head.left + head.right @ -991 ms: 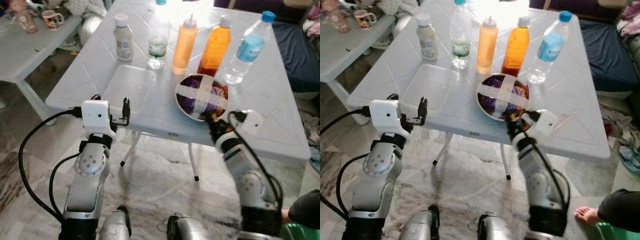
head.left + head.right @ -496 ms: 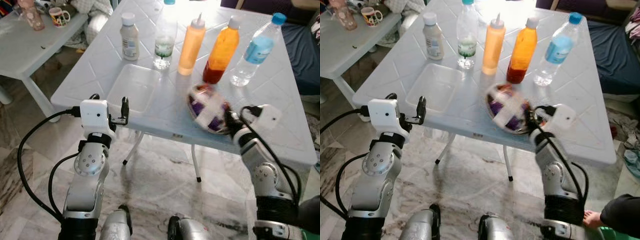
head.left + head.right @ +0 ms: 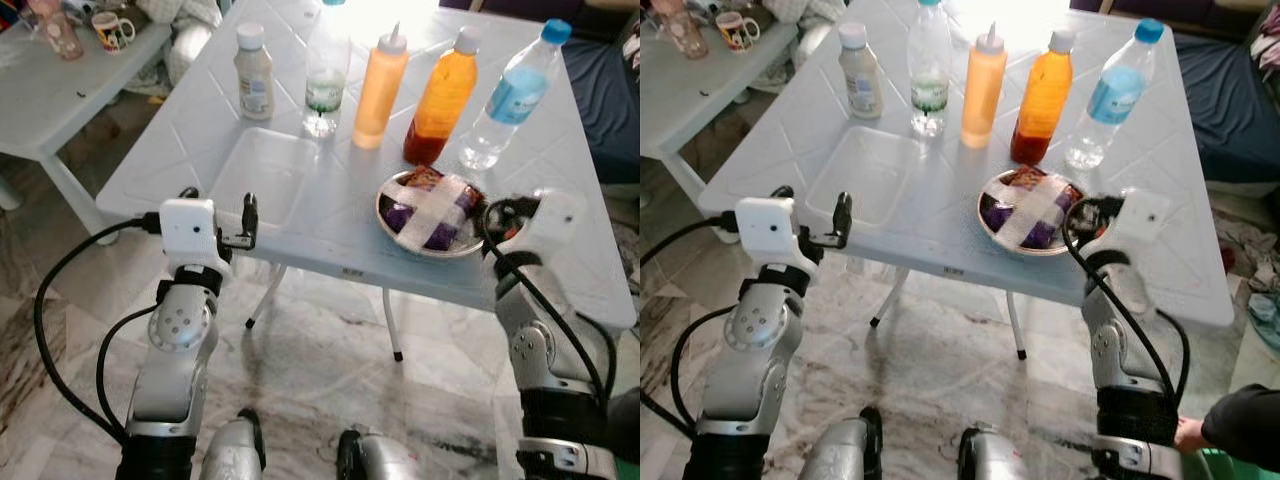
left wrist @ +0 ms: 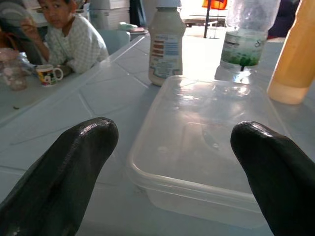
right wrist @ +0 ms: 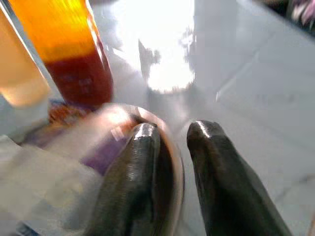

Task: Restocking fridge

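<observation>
Right wrist view: right gripper [image 5: 170,137] jaws apart around taped bowl [image 3: 430,212] rim, near-right tabletop [image 3: 300,230] | left gripper [image 4: 172,147] jaws hanging open | step: right gripper at bowl | next: lifting level for fridge.

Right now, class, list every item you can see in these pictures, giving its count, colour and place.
bowl: 1, taped, purple contents, table's near right.
clear tray: 1, near left.
cream bottle: 1, far left of the row.
clear bottle: 1, green label, next.
squeeze bottle: 1, pale orange, middle.
juice bottle: 1, orange-red.
water bottle: 1, blue cap, right end.
mug: 1, side table.
left gripper: open, before tray.
right gripper: open at bowl's rim.
</observation>
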Controlling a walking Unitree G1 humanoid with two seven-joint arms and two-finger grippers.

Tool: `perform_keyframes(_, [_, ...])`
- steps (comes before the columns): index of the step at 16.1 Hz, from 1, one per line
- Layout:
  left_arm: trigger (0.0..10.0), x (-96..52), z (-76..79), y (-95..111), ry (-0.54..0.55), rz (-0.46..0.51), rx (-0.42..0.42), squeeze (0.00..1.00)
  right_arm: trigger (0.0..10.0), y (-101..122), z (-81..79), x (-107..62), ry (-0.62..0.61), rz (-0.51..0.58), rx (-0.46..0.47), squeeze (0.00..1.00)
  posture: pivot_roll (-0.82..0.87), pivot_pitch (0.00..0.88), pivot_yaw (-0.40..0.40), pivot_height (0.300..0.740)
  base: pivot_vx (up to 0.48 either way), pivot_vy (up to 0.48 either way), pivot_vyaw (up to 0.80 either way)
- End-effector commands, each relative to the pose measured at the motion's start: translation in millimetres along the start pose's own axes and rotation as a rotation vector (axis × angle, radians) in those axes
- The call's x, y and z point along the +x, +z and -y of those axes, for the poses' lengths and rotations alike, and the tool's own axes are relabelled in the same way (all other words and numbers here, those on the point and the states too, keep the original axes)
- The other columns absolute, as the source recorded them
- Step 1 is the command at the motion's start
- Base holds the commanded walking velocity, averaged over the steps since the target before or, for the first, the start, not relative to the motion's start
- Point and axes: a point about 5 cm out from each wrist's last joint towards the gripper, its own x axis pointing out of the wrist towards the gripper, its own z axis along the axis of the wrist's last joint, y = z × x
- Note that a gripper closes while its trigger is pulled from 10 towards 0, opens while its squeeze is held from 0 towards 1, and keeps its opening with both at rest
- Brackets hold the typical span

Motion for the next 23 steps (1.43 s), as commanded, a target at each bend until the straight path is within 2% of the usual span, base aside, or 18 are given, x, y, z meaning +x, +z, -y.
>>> perform_keyframes(1, [10.0, 0.3, 1.6, -0.4, -0.007, 0.0, 0.002, 0.0, 10.0, 6.8, -5.0, -4.2, 0.014, 0.053, -0.006, 1.0, 0.1, 0.192, -0.025, 0.74, 0.0, 0.0, 0.0])
perform_keyframes(2, [10.0, 0.9, 1.7, -0.4, -0.006, 0.001, 0.002, 0.0, 10.0, 8.4, -8.2, -5.8, 0.024, 0.073, 0.0, 1.0, 0.09, 0.191, -0.03, 0.74, 0.0, 0.0, 0.0])
perform_keyframes(4, [10.0, 0.7, 1.9, -0.9, -0.003, 0.0, -0.001, 0.0, 10.0, 7.5, -20.5, -13.5, 0.088, 0.126, -0.081, 1.0, 0.09, 0.191, -0.029, 0.74, 0.0, 0.0, 0.0])
perform_keyframes(7, [10.0, 0.9, 2.3, -0.6, -0.007, 0.001, -0.001, 0.0, 10.0, 2.9, -26.2, -22.1, 0.086, 0.108, -0.018, 1.0, 0.09, 0.188, -0.031, 0.74, 0.0, 0.0, 0.0])
perform_keyframes(9, [10.0, 1.6, 1.4, -0.2, -0.004, 0.003, -0.002, 0.0, 10.0, -3.4, -26.7, -37.6, 0.042, 0.078, 0.048, 1.0, 0.09, 0.188, -0.033, 0.74, 0.0, 0.0, 0.0])
perform_keyframes(11, [10.0, 1.0, 2.6, -1.0, -0.006, 0.001, -0.006, 0.0, 10.0, -15.0, -25.3, -56.8, 0.042, 0.049, 0.035, 1.0, 0.09, 0.189, -0.034, 0.74, 0.0, 0.0, 0.0])
perform_keyframes(14, [10.0, 1.7, 3.9, -1.3, -0.01, 0.001, -0.011, 0.0, 10.0, -18.5, -17.1, -61.6, 0.003, 0.033, 0.025, 1.0, 0.07, 0.19, -0.032, 0.74, 0.0, 0.0, 0.0])
perform_keyframes(15, [10.0, 2.5, 5.0, -1.3, -0.013, 0.001, -0.013, 0.0, 10.0, -22.3, -10.5, -61.5, -0.047, 0.004, 0.065, 0.22, 0.07, 0.188, -0.033, 0.74, 0.0, 0.0, 0.0])
perform_keyframes(16, [10.0, 2.6, 5.2, -1.2, -0.013, 0.002, -0.013, 0.0, 10.0, -23.4, -7.1, -61.1, -0.058, 0.001, 0.062, 0.0, 0.07, 0.188, -0.033, 0.74, 0.0, 0.0, 0.0])
perform_keyframes(17, [10.0, 2.7, 5.1, -1.2, -0.011, 0.003, -0.013, 0.0, 10.0, -23.5, 0.2, -57.7, -0.07, 0.008, 0.035, 0.0, 0.07, 0.189, -0.034, 0.74, 0.0, 0.0, 0.0])
perform_keyframes(19, [10.0, 1.6, 4.2, -1.5, -0.009, 0.001, -0.013, 0.0, 10.0, -23.2, 5.6, -52.5, -0.097, 0.003, 0.05, 0.0, 0.08, 0.191, -0.034, 0.74, 0.0, 0.0, 0.0])
perform_keyframes(23, [10.0, 2.0, 3.4, -0.7, -0.008, 0.005, -0.012, 0.0, 10.0, -38.3, 6.2, -39.2, -0.079, -0.1, 0.077, 0.0, 0.09, 0.195, -0.035, 0.74, 0.0, 0.0, 0.0])
